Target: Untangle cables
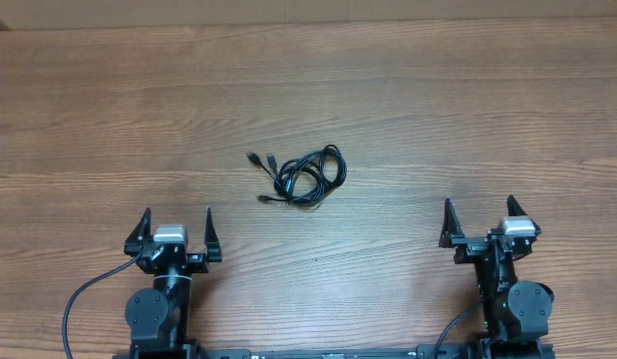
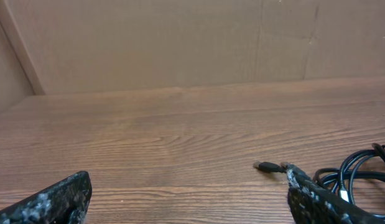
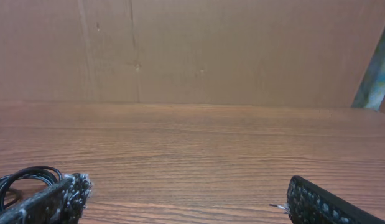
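The cables [image 1: 304,175] are thin black cords tangled in a small bundle of loops at the middle of the wooden table, with small dark plugs sticking out to the left [image 1: 256,159]. My left gripper [image 1: 175,224] is open and empty near the front left, well short of the bundle. In the left wrist view the cables [image 2: 357,169] lie at the right edge beyond the right finger. My right gripper [image 1: 479,214] is open and empty at the front right. In the right wrist view a loop of the cables [image 3: 24,177] shows at the far left.
The wooden table [image 1: 438,110] spreads all around the bundle. A brown cardboard wall [image 3: 198,50] stands along the far edge. Thicker black arm cables [image 1: 89,299] run from the arm bases at the front.
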Robot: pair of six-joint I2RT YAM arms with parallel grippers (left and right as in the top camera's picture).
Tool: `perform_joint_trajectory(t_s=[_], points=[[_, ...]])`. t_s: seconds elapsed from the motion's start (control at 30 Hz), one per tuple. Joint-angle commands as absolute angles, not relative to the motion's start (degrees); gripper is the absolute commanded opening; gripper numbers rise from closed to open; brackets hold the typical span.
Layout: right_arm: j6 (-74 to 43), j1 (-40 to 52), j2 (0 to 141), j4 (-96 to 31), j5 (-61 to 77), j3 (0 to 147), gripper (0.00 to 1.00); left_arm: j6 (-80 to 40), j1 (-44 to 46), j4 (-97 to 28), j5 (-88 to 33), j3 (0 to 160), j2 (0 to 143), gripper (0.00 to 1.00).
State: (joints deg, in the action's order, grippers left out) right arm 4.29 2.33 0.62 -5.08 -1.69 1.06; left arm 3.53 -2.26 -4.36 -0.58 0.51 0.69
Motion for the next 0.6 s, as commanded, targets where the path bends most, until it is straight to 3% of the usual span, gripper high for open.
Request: perform_joint_trajectory(t_s=[0.0, 0.43, 0.57], points=[[4.36, 2.13, 0.16, -4.8, -1.41, 0.47, 1.0, 4.51, -2.11, -4.38, 0.4, 0.27, 0.25, 1.0], [4.36, 2.13, 0.16, -4.78, -1.41, 0.47, 1.0, 3.66, -2.22, -4.73, -0.86, 0.43, 0.32, 1.0], [4.36, 2.13, 0.16, -4.78, -1.41, 0.47, 1.0, 1.63, -2.22, -10.35, -1.5, 3.03, 0.47, 1.0]])
